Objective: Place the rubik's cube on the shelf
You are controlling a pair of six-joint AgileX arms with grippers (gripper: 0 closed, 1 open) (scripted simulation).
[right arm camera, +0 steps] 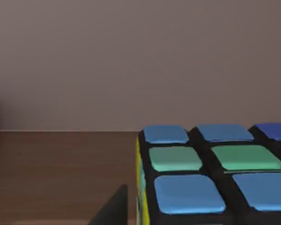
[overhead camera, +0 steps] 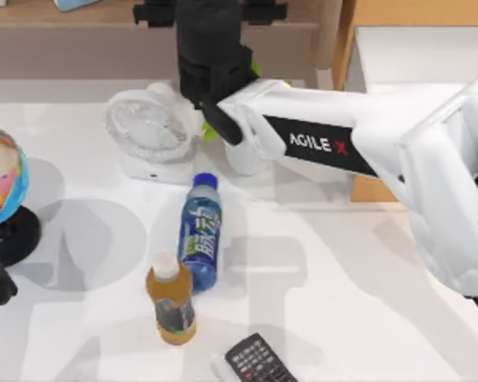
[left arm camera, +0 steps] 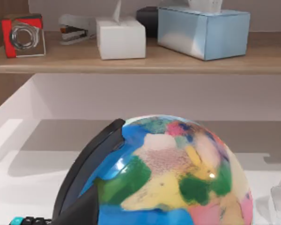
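At the worktop's (overhead camera: 342,318) far left edge a multicoloured globe (overhead camera: 1,171) on a dark base is seen, with the parked left arm's dark body at the lower left corner beside it; the left tool's state cannot be told. From the left wrist view the globe (left arm camera: 173,173) looms close, and beyond it the shelf (left arm camera: 140,58) carries a red-and-clear block (left arm camera: 22,35), a stapler (left arm camera: 75,29), a white box (left arm camera: 121,37) and a pale blue tissue box (left arm camera: 203,30). Moving right on the worktop, a white desk fan (overhead camera: 151,131) is found near the back, with a blue-labelled bottle (overhead camera: 200,231) lying in front of it and an amber bottle with a white cap (overhead camera: 170,301) standing just beside that bottle's lower end. A black remote (overhead camera: 259,362) lies near the front edge. Right of centre, the right arm is stretched from the right side toward the shelf (overhead camera: 64,16) at the back, its dark wrist over the shelf edge; the right tool (overhead camera: 211,12) is up at the shelf, and whether it is clenched or released cannot be told. In the right wrist view the rubik's cube (right arm camera: 215,173) is seen very close, blue and green squares facing up with a yellow side, low over or on the brown shelf board (right arm camera: 61,173) before the plain back panel; contact cannot be told. A dark fingertip (right arm camera: 112,211) is seen just beside the cube's yellow side.
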